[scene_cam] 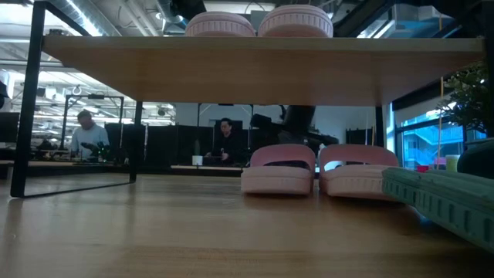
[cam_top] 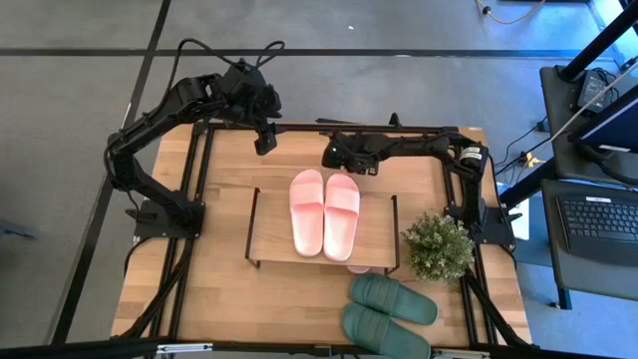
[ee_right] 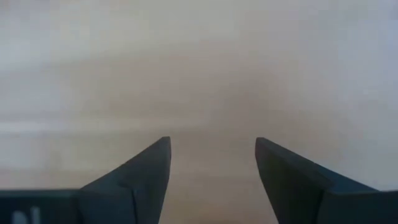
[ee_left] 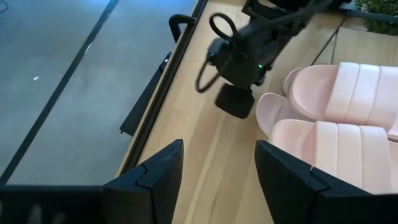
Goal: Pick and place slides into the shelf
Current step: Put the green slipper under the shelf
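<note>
A light pink pair of slides [cam_top: 324, 212] lies side by side on the shelf's wooden top board [cam_top: 274, 234]. A second pink pair [scene_cam: 309, 171] stands on the table under the shelf. The dark green pair [cam_top: 391, 307] lies on the table at the near right. My right gripper [cam_top: 332, 157] hangs open just beyond the shelf's far edge, near the top pair's far ends, with only bare wood between its fingers [ee_right: 211, 162]. My left gripper [cam_top: 264, 140] is raised over the table's far edge, open and empty [ee_left: 217, 168].
A small potted plant [cam_top: 437, 244] stands at the shelf's right end, next to the green pair. Black frame rails [cam_top: 199, 189] run along the table's sides. Bare wood lies to the left of the shelf. People sit at desks in the room behind [scene_cam: 86, 131].
</note>
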`<move>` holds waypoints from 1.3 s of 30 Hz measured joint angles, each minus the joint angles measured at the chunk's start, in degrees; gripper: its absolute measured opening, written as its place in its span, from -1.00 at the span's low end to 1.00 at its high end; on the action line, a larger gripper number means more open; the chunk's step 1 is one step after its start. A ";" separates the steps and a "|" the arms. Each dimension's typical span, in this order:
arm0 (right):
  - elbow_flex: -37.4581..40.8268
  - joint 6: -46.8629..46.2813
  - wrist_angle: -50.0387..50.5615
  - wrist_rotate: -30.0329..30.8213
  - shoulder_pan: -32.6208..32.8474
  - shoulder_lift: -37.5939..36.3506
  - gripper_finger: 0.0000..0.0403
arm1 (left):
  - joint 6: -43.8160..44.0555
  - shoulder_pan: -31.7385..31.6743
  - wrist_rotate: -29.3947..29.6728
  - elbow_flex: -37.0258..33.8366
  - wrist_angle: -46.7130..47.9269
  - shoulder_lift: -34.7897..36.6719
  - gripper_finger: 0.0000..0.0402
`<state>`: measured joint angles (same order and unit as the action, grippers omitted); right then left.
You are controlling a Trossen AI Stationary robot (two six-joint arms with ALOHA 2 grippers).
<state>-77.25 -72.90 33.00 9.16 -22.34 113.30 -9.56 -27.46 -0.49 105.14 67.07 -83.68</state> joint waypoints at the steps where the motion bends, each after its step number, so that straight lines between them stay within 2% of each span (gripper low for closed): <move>1: -0.91 0.67 0.47 1.34 -0.18 0.00 0.16 | 0.00 0.00 0.00 0.00 -0.03 0.00 -0.05; 7: -10.57 9.58 5.61 8.27 -1.12 0.02 0.16 | 1.79 -0.41 -2.72 0.00 -0.35 0.00 -0.05; 12: -22.35 18.77 12.80 19.62 -1.12 0.02 0.16 | 3.18 -3.49 -12.42 -0.02 -2.34 0.56 -0.05; 17: -35.24 25.21 22.14 29.01 -1.55 0.02 0.16 | 3.25 -5.98 -14.28 -0.06 -4.73 1.97 -0.05; 20: -42.41 28.45 28.10 31.13 -1.75 0.02 0.16 | 3.25 -7.21 -15.57 -0.74 -6.65 3.28 -0.05; 22: -47.18 29.91 32.79 31.38 -1.75 0.02 0.16 | 3.23 -7.69 -19.32 -2.49 -8.50 4.85 -0.05; 25: -53.94 31.10 39.78 32.16 -1.32 0.02 0.16 | 3.27 -8.22 -23.62 -6.67 -11.85 7.33 -0.05; 27: -57.55 31.38 43.52 35.64 -0.28 0.02 0.16 | 3.53 -8.27 -24.22 -10.14 -14.21 9.47 -0.05; 31: -55.81 32.03 44.08 44.15 3.88 -3.89 0.16 | 3.54 -8.27 -24.67 -18.26 -16.21 14.97 -0.05; 36: -55.78 28.50 44.74 44.25 10.54 -8.25 0.16 | 4.99 -8.31 -28.79 -28.78 -21.46 23.53 -0.05; 39: -55.78 33.74 45.11 44.33 15.22 -9.68 0.16 | 5.73 -8.28 -31.07 -34.05 -23.74 29.08 -0.05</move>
<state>-133.03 -39.16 78.11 53.48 -7.12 103.61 -3.83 -35.74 -31.56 71.09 43.32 -54.60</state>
